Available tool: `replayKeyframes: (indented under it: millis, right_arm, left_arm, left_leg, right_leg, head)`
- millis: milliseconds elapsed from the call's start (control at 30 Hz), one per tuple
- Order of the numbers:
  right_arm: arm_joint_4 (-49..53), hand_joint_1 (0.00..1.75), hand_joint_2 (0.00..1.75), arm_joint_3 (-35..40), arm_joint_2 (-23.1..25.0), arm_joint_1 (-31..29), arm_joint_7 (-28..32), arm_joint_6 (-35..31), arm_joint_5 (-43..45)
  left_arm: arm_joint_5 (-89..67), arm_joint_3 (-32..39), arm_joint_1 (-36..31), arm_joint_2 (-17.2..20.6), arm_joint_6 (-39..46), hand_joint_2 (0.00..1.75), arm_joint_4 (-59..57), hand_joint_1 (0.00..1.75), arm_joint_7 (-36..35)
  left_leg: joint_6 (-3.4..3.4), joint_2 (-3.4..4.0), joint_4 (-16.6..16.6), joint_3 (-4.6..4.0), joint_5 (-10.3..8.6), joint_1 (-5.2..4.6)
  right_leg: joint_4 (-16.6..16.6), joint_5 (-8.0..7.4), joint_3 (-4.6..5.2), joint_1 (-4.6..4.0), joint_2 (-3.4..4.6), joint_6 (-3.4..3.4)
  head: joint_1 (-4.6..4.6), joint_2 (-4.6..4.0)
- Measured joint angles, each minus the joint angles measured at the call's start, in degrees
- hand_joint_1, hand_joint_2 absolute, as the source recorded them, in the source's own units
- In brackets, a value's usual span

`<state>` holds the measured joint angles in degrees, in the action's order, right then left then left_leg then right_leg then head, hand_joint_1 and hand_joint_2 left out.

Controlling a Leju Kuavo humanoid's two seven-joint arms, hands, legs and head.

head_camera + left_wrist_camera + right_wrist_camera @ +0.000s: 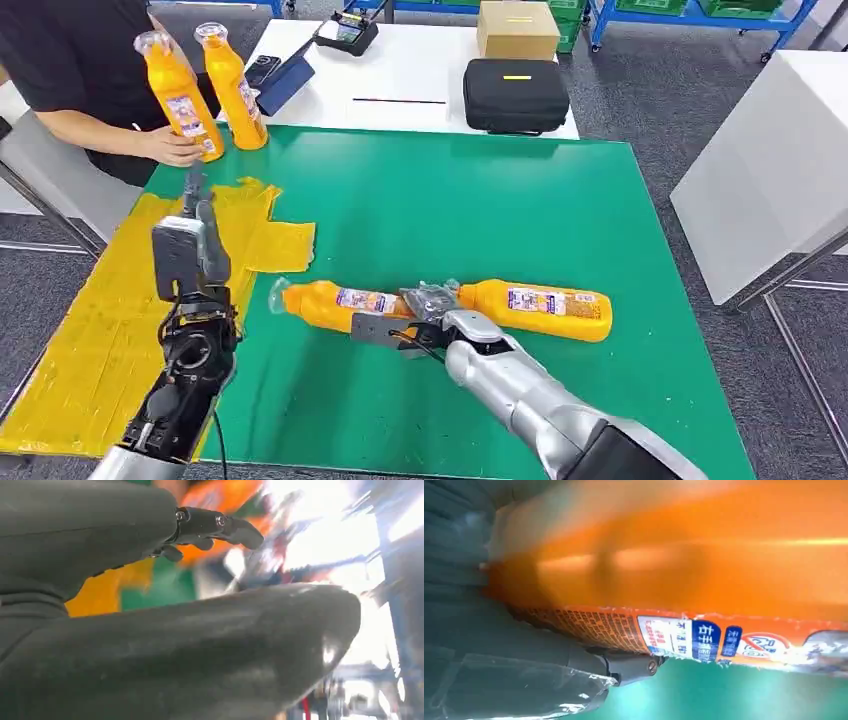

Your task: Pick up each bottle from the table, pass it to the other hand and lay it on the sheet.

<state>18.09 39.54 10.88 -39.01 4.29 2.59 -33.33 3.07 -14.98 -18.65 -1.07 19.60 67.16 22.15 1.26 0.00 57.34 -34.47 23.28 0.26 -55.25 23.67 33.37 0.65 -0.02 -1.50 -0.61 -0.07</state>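
Your right hand was wrapped around the near bottle, lying on its side at six o'clock on the green tabletop. A second bottle lay just beside it, toward three o'clock. Your left hand hovered over the yellow sheet at nine o'clock, fingers apart and holding nothing. At eleven o'clock, a person's hand steadied one of two upright bottles.

The head view looks steeply down over the green counter; both wrist views sit close behind their fingers, sharing that counter.
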Motion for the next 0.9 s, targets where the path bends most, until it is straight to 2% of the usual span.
replayKeyframes:
  millis: [100,300,533,900]
  right_arm:
    - [3.6,1.75,1.75,-4.0,0.0,1.2,6.9,-1.2,7.0]
    - [12.6,1.75,1.75,-9.4,-0.3,4.0,9.8,-0.9,13.7]
    - [26.2,1.75,1.75,-10.7,-2.4,9.1,7.7,-1.8,20.1]
    - [28.8,1.75,1.75,-10.7,-2.8,10.3,7.4,-2.2,21.5]
  left_arm:
    - [9.2,2.3,2.3,0.0,-6.2,1.75,1.4,0.0,-1.5]
    - [15.2,6.5,5.5,0.0,-9.9,1.75,4.0,0.0,-2.0]
    - [20.3,8.9,7.9,-0.3,-14.5,1.75,7.2,0.0,-3.9]
    - [21.7,7.3,7.6,-2.9,-18.5,1.75,8.6,0.0,-5.7]
  left_leg:
    - [-0.01,0.07,0.0,-0.25,-0.02,0.0]
    - [-0.02,0.02,0.0,-0.66,-0.05,0.02]
    - [-0.01,0.01,0.0,-0.89,-0.02,0.0]
    - [-0.01,0.04,0.0,-0.88,-0.02,0.0]
  right_leg:
    - [0.0,-0.06,0.34,0.0,0.05,-0.04]
    - [0.0,-0.02,0.68,-0.01,0.0,-0.05]
    - [0.0,0.0,0.93,0.0,0.0,-0.04]
    - [0.0,-0.03,0.93,-0.01,0.02,-0.06]
  head:
    - [-0.02,0.0]
    - [0.0,0.0]
    - [0.0,0.0]
    - [-0.02,0.0]
